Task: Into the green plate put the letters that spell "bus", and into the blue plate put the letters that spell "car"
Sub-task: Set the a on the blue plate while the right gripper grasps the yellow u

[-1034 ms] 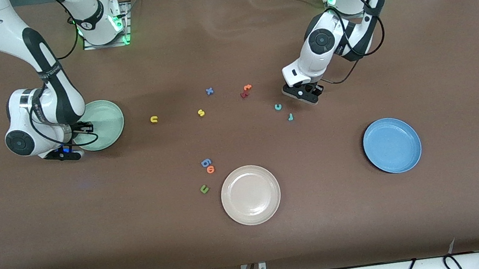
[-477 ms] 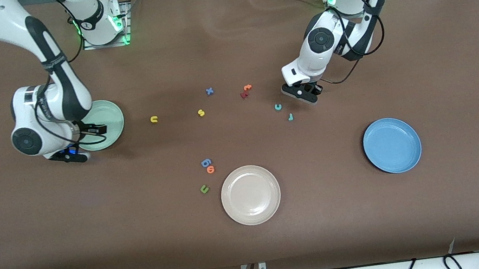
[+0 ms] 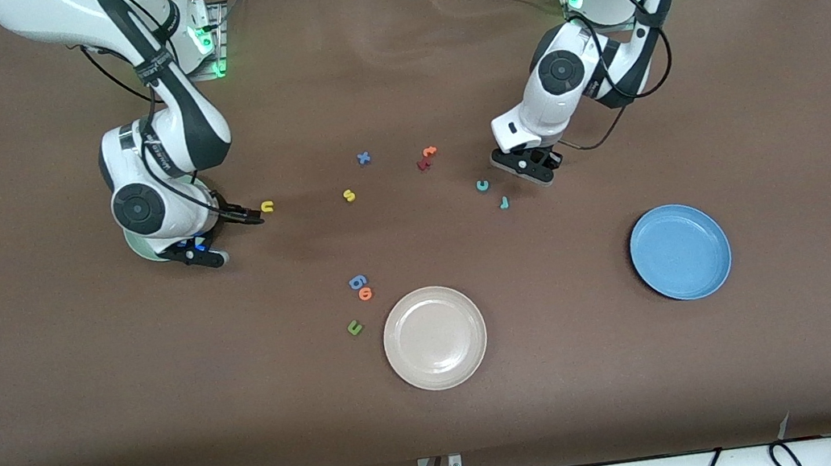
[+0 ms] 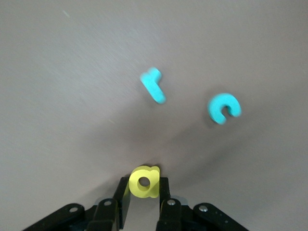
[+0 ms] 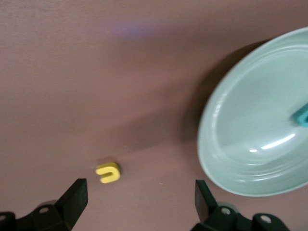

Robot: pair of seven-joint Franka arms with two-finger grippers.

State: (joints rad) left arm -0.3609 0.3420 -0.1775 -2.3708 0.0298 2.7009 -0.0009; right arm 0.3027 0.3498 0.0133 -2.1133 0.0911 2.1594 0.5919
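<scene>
The left tool point(image 4: 143, 192) pinches the yellow "a" point(image 4: 143, 182) between its fingers, low over the brown desk point(image 3: 650, 395) and close to the teal "c" point(image 3: 483, 185) and the teal "r" point(image 3: 504, 203), which both lie flat on the desk. Taking the beige plate point(image 3: 435, 337) as the landmark, these two teal letters are farther from the front camera than it and toward the left arm's end of the desk. The blue plate point(image 3: 681, 252) sits well apart from the beige plate, further toward the left arm's end.

The right tool point(image 3: 238, 217) has its fingers spread wide with nothing between them, low over the desk and just beside the yellow "u" point(image 3: 267, 206). The green plate point(image 5: 255, 125) is mostly hidden under the right arm in the front view; it lies farther from the front camera than the beige plate and toward the right arm's end. In the right wrist view a teal piece point(image 5: 302, 115) rests in it at the picture's edge, too cut off to read its shape. The yellow "s" point(image 3: 349, 195) lies farther from the front camera than the beige plate.

A blue letter point(image 3: 357, 282), an orange letter point(image 3: 365, 294) and a dark green "u" point(image 3: 354, 327) lie near the beige plate on its right-arm side.
</scene>
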